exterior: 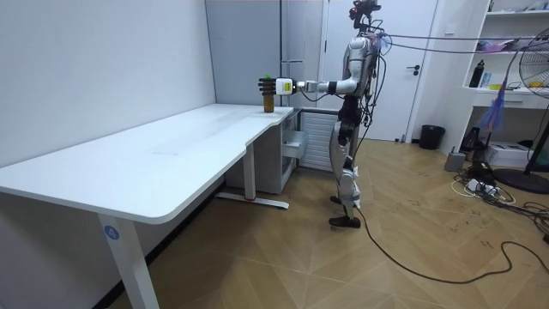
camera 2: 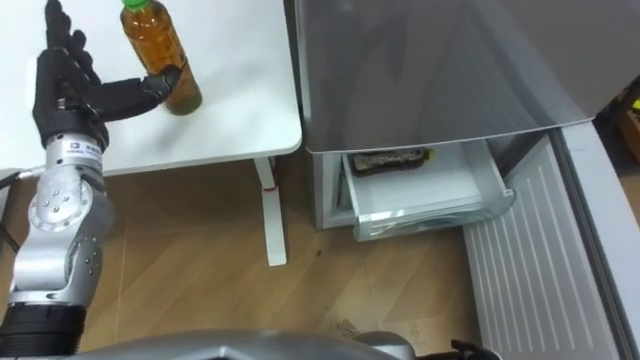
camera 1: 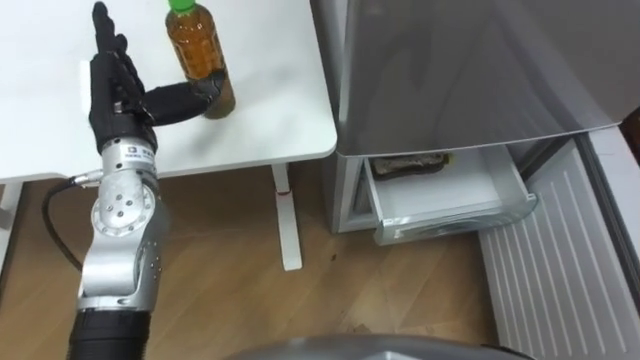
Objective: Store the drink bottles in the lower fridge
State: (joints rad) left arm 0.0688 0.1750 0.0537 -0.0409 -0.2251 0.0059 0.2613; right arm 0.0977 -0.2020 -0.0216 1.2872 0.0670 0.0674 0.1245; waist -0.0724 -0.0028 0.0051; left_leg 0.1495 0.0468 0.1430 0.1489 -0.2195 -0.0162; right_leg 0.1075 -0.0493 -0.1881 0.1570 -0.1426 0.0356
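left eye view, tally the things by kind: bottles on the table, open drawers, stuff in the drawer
drink bottle: 1
open fridge drawer: 1
dark bottle in that drawer: 1
total: 3

Light: bright and even, from overhead. In the eye views the white counter is close to washed out, with only faint, soft shadow round the bottle. The fridge door carries broad pale reflections but no hard glare. Room view: soft shadow under the counter, a dull sheen on the floor, and an evenly lit wall.
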